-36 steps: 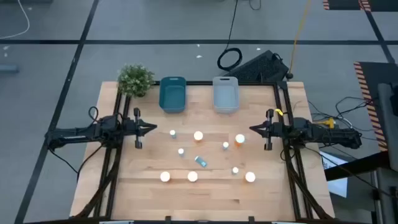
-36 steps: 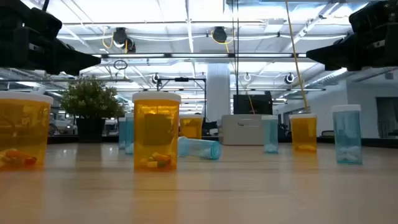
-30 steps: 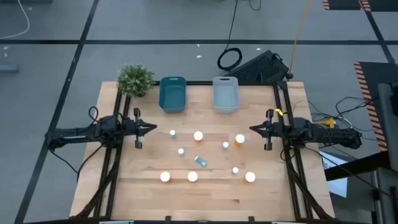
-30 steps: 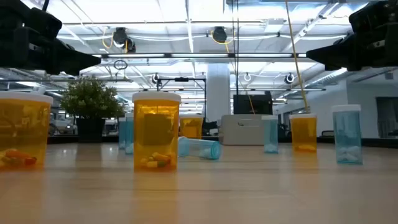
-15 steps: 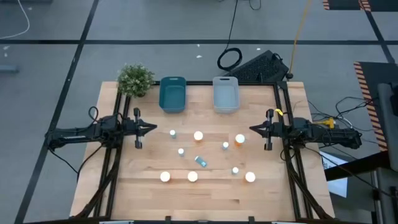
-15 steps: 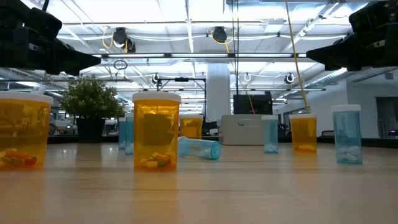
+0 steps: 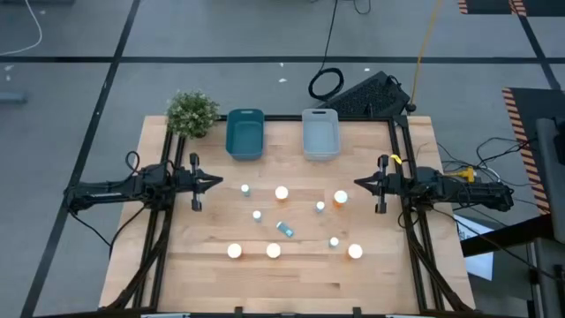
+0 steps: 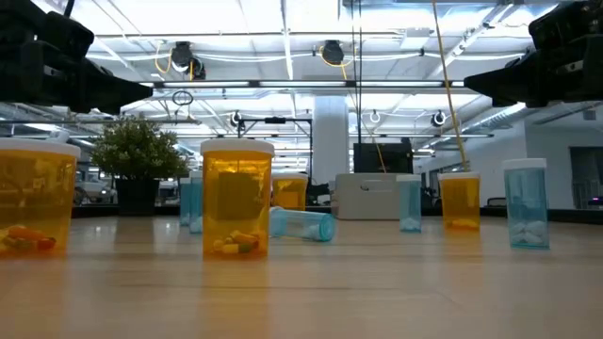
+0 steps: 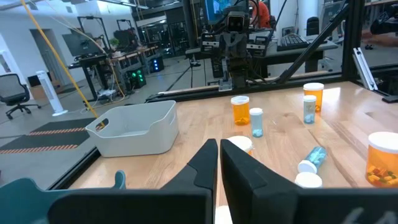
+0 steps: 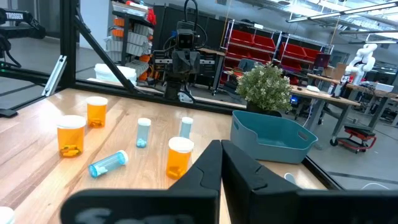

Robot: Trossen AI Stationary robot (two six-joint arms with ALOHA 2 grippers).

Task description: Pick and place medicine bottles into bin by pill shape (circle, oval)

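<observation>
Dark left gripper (image 7: 214,183) and right gripper (image 7: 360,184) level at opposite table (image 7: 300,283) edges, fingers pressed together, holding nothing. Amber and pale blue white-capped medicine bottles (image 7: 281,193) upright between them, mid-table; one blue bottle (image 7: 284,229) toppled.

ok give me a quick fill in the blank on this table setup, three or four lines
1. Two bins stand at the table's far edge: a teal bin and a ____ bin.
2. One small blue bottle near the table's middle is lying on its ____.
3. The potted plant stands beside the ____ bin.
4. The left gripper and right gripper wait at opposite sides of the table, both with jaws ____.

Missing words: grey; side; teal; shut
</observation>
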